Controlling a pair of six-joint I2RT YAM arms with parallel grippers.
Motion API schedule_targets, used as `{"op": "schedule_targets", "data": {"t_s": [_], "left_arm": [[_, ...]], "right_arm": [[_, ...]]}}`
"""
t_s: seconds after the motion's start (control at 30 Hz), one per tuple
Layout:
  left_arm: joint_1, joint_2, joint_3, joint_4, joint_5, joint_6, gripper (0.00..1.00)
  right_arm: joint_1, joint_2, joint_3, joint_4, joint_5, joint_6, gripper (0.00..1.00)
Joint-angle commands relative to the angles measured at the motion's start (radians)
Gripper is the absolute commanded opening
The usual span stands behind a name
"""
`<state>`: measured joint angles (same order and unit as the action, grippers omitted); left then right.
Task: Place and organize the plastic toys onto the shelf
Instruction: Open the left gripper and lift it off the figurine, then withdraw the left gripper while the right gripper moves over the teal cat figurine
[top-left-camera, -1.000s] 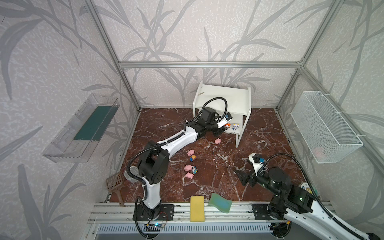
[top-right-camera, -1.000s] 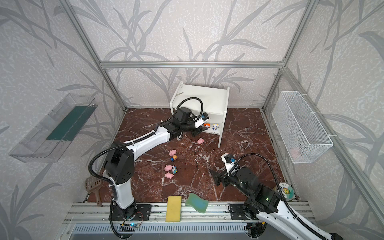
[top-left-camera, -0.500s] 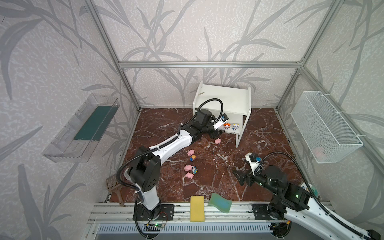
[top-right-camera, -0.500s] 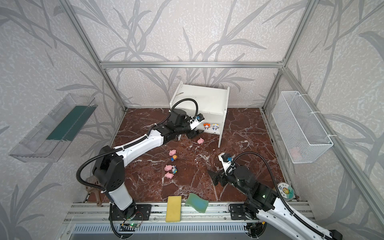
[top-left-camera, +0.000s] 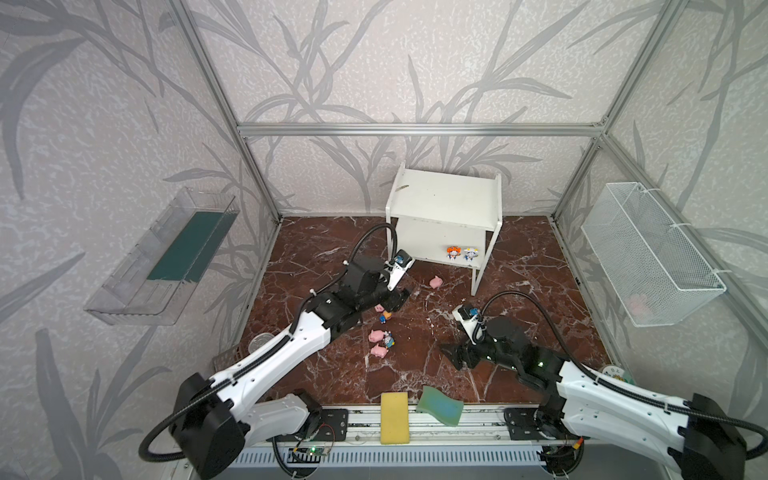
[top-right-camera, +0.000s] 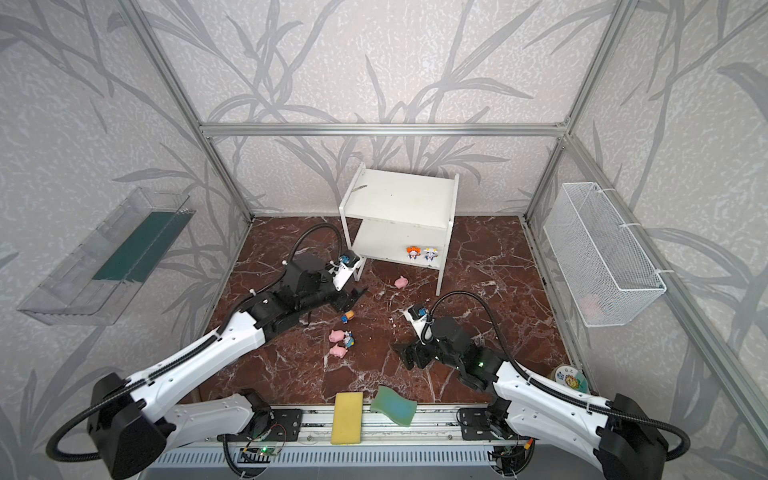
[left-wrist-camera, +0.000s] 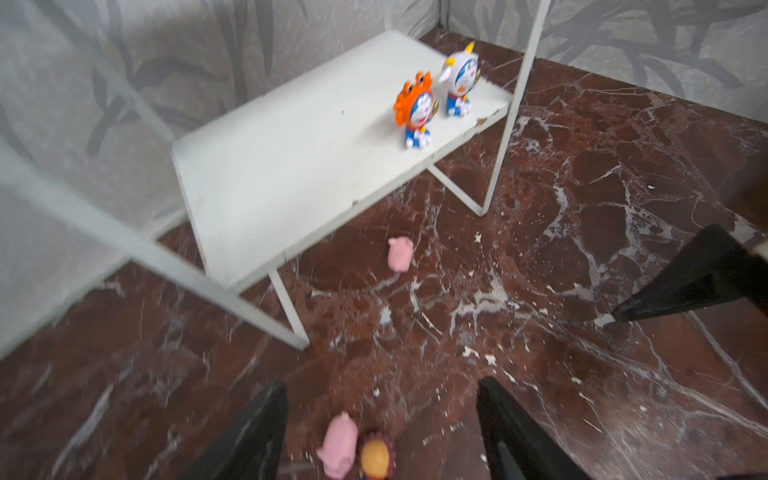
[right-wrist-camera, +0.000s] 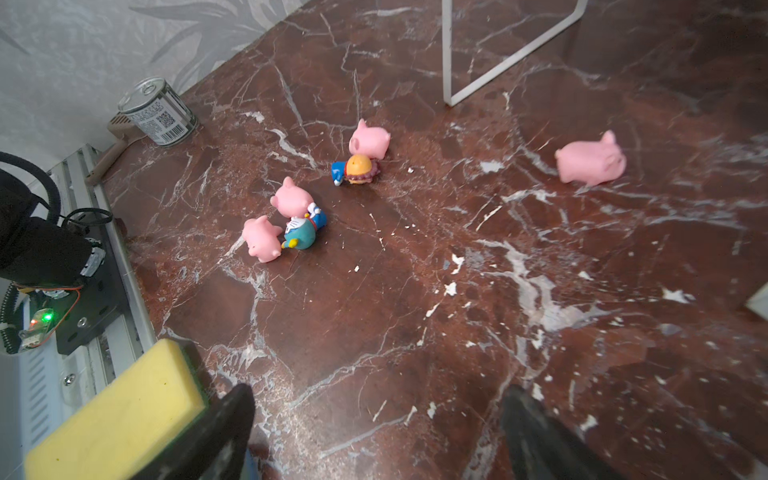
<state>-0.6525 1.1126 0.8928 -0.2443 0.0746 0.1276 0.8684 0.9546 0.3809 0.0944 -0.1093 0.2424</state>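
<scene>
The white shelf (top-left-camera: 444, 208) (top-right-camera: 399, 203) stands at the back. An orange figurine (top-left-camera: 453, 252) (left-wrist-camera: 415, 110) and a white one (top-left-camera: 470, 253) (left-wrist-camera: 459, 81) stand on its lower board. The other plastic toys lie on the floor: a lone pig (top-left-camera: 435, 282) (right-wrist-camera: 590, 160), a pig (left-wrist-camera: 340, 442) beside an orange-headed figurine (left-wrist-camera: 374, 455), and two pigs (right-wrist-camera: 291, 199) (right-wrist-camera: 259, 239) around a blue figurine (right-wrist-camera: 303, 232). My left gripper (top-left-camera: 400, 303) (left-wrist-camera: 380, 384) hangs open and empty just above the pig and orange-headed figurine. My right gripper (top-left-camera: 452, 354) (right-wrist-camera: 378, 392) is open and empty over bare floor.
A yellow sponge (top-left-camera: 394, 417) and a green sponge (top-left-camera: 440, 405) lie at the front edge. A tin can (right-wrist-camera: 158, 112) stands by the left wall. A clear tray (top-left-camera: 162, 257) hangs on the left wall and a wire basket (top-left-camera: 648, 253) on the right wall.
My left gripper has drawn back from the shelf's lower board to over the floor toys, its jaws opening wider. The right gripper has crept a little leftward.
</scene>
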Motion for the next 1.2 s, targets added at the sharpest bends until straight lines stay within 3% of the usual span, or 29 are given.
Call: {"op": "schedule_targets", "data": {"t_s": [0.0, 0.2, 0.3, 0.4, 0.57, 0.73, 1.17], "left_arm": [[-0.004, -0.129, -0.073, -0.114, -0.145, -0.222, 0.78], [-0.003, -0.293, -0.114, -0.301, -0.279, -0.336, 0.88], [-0.002, -0.361, -0.125, -0.35, -0.349, -0.364, 0.99], [-0.002, -0.39, -0.134, -0.384, -0.397, -0.388, 0.99], [-0.001, -0.347, -0.124, -0.449, -0.451, -0.441, 0.98], [-0.002, -0.331, -0.128, -0.463, -0.453, -0.48, 0.97], [-0.001, -0.363, -0.145, -0.408, -0.449, -0.471, 0.97]], "right_arm": [[0.02, 0.128, 0.081, 0.139, -0.075, 0.008, 0.86], [0.072, 0.393, 0.203, 0.22, -0.036, 0.049, 0.68], [0.073, 0.535, 0.29, 0.212, -0.016, 0.102, 0.57], [0.078, 0.659, 0.382, 0.187, -0.024, 0.14, 0.51], [0.087, 0.746, 0.439, 0.224, -0.01, 0.178, 0.48], [0.104, 0.82, 0.545, 0.099, -0.042, 0.158, 0.44], [0.149, 0.837, 0.507, 0.083, -0.046, 0.184, 0.49]]}}
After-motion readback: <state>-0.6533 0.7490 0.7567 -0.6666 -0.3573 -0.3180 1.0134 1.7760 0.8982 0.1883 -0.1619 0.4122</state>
